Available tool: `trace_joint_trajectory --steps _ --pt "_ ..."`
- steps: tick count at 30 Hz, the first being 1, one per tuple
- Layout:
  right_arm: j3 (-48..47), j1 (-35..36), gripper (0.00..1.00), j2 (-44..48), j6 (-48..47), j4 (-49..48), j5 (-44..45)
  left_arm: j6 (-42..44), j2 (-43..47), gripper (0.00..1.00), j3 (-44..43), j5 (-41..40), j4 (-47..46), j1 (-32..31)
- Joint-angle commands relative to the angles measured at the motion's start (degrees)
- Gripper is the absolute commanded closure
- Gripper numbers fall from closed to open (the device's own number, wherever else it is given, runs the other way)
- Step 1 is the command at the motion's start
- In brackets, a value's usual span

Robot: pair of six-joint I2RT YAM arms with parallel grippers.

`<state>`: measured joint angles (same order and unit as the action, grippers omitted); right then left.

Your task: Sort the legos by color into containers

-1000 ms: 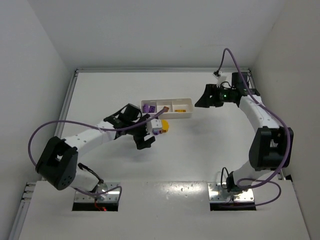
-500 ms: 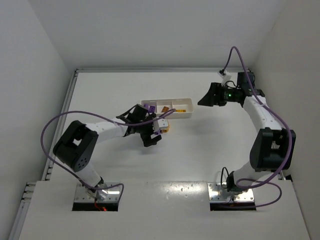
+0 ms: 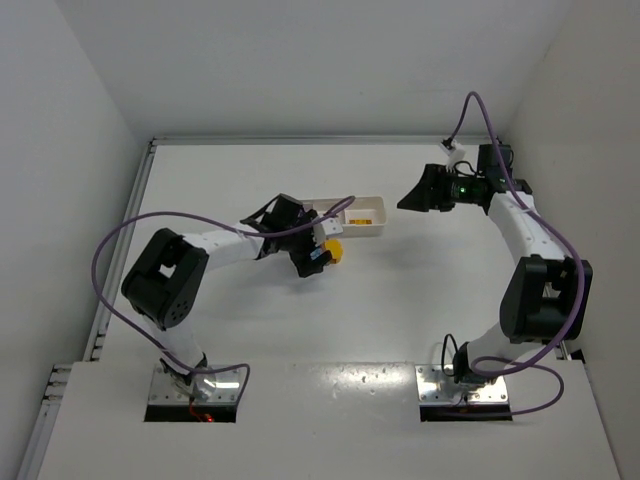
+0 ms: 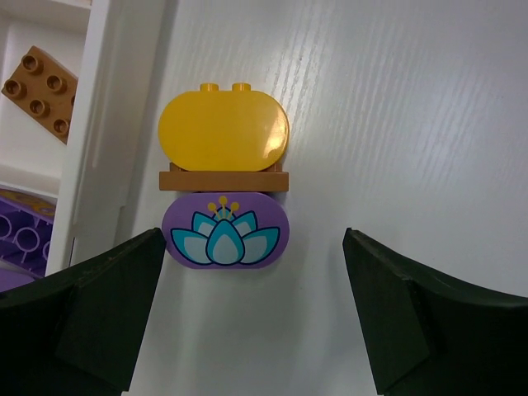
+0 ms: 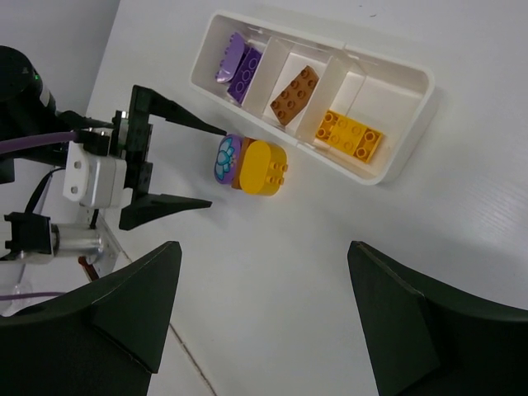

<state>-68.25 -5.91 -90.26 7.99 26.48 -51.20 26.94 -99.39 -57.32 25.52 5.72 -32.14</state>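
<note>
A stack of rounded legos lies on the table beside the tray: a yellow one (image 4: 223, 128), a thin brown plate (image 4: 224, 179) and a purple one with a blue flower (image 4: 221, 231). My left gripper (image 4: 252, 247) is open, its fingers either side of the purple end and not touching it. The stack also shows in the right wrist view (image 5: 262, 167) and the top view (image 3: 334, 250). The white tray (image 5: 396, 66) holds purple bricks (image 5: 239, 64) in one end compartment, a brown brick (image 5: 295, 93) in the middle and a yellow-orange brick (image 5: 348, 134) in the other end. My right gripper (image 5: 264, 256) is open and empty, high above the table.
The tray's white wall (image 4: 99, 124) runs just left of the stack in the left wrist view. White side walls enclose the table. My right gripper (image 3: 410, 197) hovers to the right of the tray (image 3: 365, 205); my left gripper (image 3: 315, 250) is below the tray.
My left arm has folded inward and its wrist now sits closer to the tray. The lego stack stays at nearly the same spot. My right gripper has drifted slightly right.
</note>
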Motion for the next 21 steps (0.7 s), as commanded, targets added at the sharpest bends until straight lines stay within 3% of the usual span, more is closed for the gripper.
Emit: trace_joint_trajectory --steps 1,21 --pt "0.0 -0.3 0.18 1.5 0.4 -2.0 -2.1 -0.6 -1.1 0.04 -2.8 1.5 -1.7 0.5" --pt "-0.6 -0.9 0.18 -0.1 0.4 -2.0 -3.2 -1.1 -6.0 0.04 -8.1 0.3 1.9 1.0"
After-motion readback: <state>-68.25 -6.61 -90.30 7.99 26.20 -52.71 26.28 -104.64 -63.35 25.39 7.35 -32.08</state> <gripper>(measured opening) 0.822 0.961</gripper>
